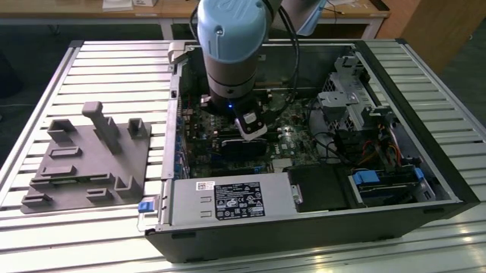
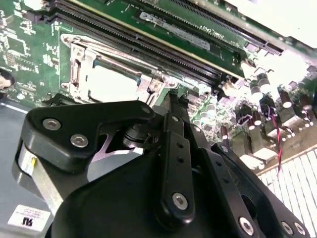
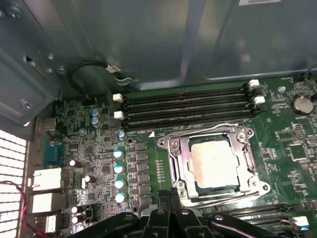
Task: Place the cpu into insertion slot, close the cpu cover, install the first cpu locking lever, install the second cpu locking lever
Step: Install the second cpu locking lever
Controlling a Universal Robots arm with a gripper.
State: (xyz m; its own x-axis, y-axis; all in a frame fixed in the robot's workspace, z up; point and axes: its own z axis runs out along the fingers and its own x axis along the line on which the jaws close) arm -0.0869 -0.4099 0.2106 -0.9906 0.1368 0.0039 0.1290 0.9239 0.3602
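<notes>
one step looks done: the cpu [image 3: 214, 163] sits in the insertion slot [image 3: 185, 166] under the cpu cover [image 3: 246, 144]; levers' state unclear; jaws clenched, empty.

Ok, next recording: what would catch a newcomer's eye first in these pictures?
Probably the open computer case lying on the slatted table, with the arm's gripper reaching down inside it over the green motherboard. In the first wrist view the cpu sits pale and square in the insertion slot, framed by the cpu cover. On the exterior view's left, a grey fixture block rests on the table.
</notes>
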